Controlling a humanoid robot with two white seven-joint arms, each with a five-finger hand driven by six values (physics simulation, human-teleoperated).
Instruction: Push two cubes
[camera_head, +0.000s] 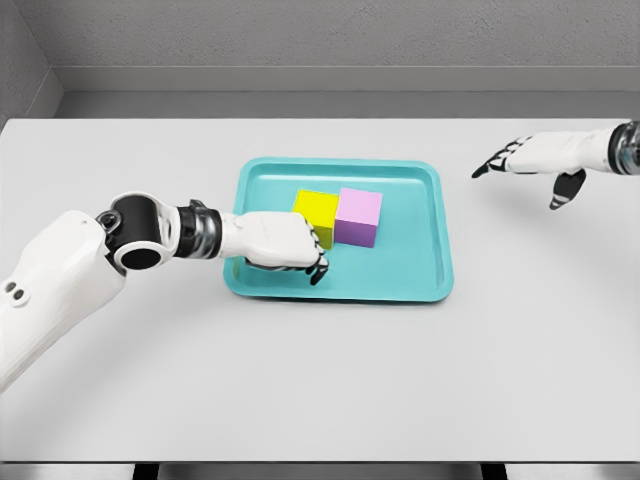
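A yellow cube (316, 211) and a pink cube (358, 216) sit side by side, touching, inside a teal tray (420, 280) at the table's middle. My left hand (285, 243) reaches over the tray's left rim, fingers curled into a loose fist that holds nothing, its knuckles against the yellow cube's left side and hiding the cube's lower left corner. My right hand (530, 160) hovers over the table to the right of the tray, fingers spread and relaxed, well apart from the cubes.
The white table (320, 380) runs to a grey back wall (320, 40). Bare tabletop lies in front of the tray and on both sides of it.
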